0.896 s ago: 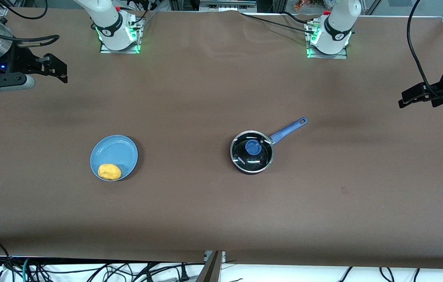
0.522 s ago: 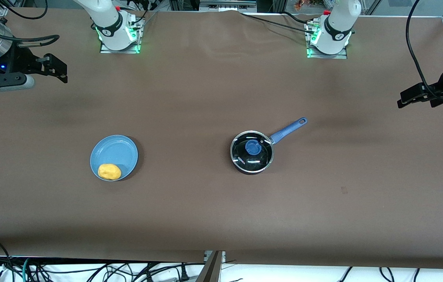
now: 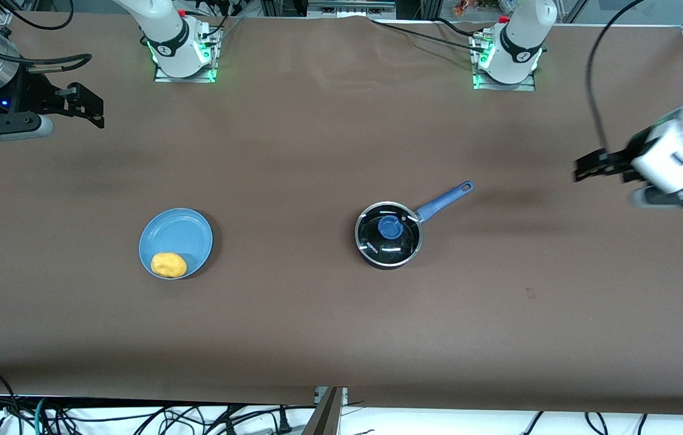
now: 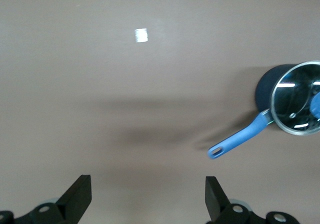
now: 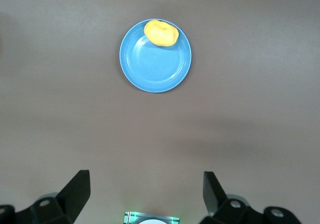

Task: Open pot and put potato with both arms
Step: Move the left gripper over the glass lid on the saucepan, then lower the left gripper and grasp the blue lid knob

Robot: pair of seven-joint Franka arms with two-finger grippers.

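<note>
Distance decides it: small black saucepan (image 3: 388, 234) with glass lid and blue knob (image 3: 389, 226), mid-table, straight blue handle (image 3: 445, 200) aimed toward left gripper (image 3: 586, 167), spread wide, empty, well apart over the left arm's end. Right gripper (image 3: 90, 106) likewise spread, waiting over its own end; yellow oval potato (image 3: 169, 264) on light-blue plate (image 3: 181, 232) nearer that one.

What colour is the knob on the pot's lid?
Blue, like the handle; the knob shows best in the front view.

The potato (image 3: 169, 264) is set on the plate (image 3: 181, 232) toward the right arm's end of the counter (image 3: 293, 320), well apart from the lidded pot (image 3: 388, 234).
</note>
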